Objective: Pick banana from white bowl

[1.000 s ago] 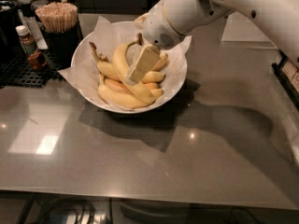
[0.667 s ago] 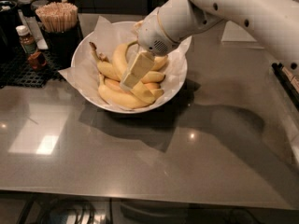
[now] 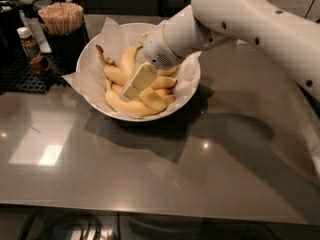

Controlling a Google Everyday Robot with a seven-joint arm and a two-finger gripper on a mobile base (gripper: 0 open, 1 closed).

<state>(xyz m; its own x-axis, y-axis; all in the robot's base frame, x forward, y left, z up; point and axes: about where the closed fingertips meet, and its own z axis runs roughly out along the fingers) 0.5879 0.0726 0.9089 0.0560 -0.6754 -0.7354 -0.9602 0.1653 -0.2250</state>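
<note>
The white bowl (image 3: 187, 91), lined with crinkled white paper, stands at the back of the grey counter and holds several yellow bananas. The banana (image 3: 113, 73) with the long dark brown stem lies at the bowl's left side, stem pointing up and left. Shorter bananas (image 3: 150, 99) lie beside and under it. My gripper (image 3: 133, 88) reaches down into the middle of the bowl from the upper right, its cream-coloured tip among the bananas just right of the stemmed banana. The white arm (image 3: 240, 19) hides the bowl's far right part.
A dark cup of wooden sticks (image 3: 61, 18) stands just left of the bowl. A small brown bottle (image 3: 30, 45) and other containers sit on a black mat (image 3: 20, 76) at the far left. The grey counter (image 3: 160, 164) stretches to the front edge.
My gripper has moved down and to the left, lower into the bowl and closer to the bananas. The bowl and bananas have not visibly shifted.
</note>
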